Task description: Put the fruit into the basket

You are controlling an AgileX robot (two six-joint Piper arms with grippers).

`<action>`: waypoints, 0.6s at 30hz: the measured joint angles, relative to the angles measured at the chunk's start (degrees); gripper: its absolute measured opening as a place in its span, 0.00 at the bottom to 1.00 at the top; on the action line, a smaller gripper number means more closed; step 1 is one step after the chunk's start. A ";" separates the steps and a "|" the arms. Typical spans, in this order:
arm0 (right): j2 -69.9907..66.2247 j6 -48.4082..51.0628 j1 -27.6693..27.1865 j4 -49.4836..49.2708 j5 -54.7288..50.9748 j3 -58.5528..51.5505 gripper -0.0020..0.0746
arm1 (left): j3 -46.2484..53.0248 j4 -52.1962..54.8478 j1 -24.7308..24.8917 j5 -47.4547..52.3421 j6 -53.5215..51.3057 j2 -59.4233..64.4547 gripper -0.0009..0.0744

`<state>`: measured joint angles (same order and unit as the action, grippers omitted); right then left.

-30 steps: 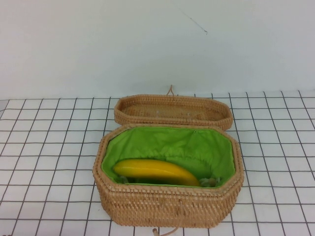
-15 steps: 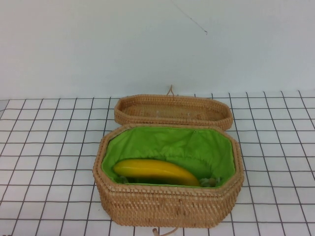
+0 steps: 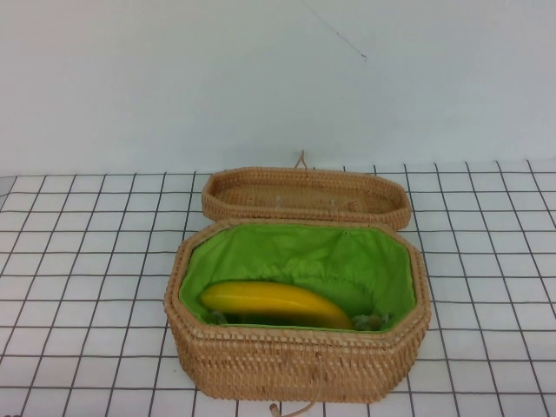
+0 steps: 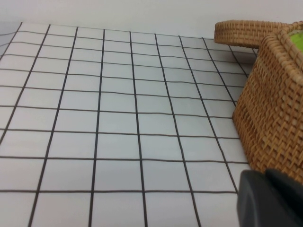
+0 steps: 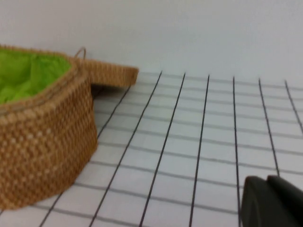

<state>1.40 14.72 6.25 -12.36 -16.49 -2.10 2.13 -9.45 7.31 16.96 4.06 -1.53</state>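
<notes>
The banana (image 3: pixel 274 303) lies in the basket (image 3: pixel 295 360), lower centre; keep both arms clear. The left hand (image 4: pixel 270 201) and right hand (image 5: pixel 272 201) sit at frame corners, grip unclear.

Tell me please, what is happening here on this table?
Nothing is being handled at this moment. The banana lies inside the green-lined basket, and the lid hangs open behind it. The left gripper is at the basket's left side and the right gripper at its right; both hold nothing.
</notes>
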 joint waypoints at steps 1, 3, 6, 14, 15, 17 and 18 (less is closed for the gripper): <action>0.00 -0.01 0.00 0.11 -2.20 0.14 0.03 | 0.00 0.00 0.00 0.00 0.00 0.00 0.01; -0.03 -0.01 0.00 0.11 -3.21 0.25 0.03 | 0.00 0.00 0.00 0.00 0.00 0.00 0.01; -0.03 -0.01 0.00 0.11 -3.09 0.25 0.03 | 0.00 0.00 0.00 0.00 0.00 0.00 0.01; 0.07 -17.15 0.00 16.89 -2.53 0.25 0.03 | 0.00 0.00 0.00 0.00 0.00 0.00 0.01; 0.07 -19.87 0.00 20.07 -2.53 0.25 0.03 | 0.00 0.00 0.00 0.00 0.00 0.00 0.01; 0.07 -22.24 0.00 23.49 -2.53 0.25 0.03 | 0.00 0.00 0.00 0.00 0.00 0.00 0.01; 0.07 -22.24 0.00 24.09 -2.53 0.25 0.03 | 0.00 0.00 0.00 0.00 0.00 0.00 0.01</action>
<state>1.47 -7.52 6.25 11.73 -19.02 -1.85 2.13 -9.45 7.31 16.96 4.06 -1.53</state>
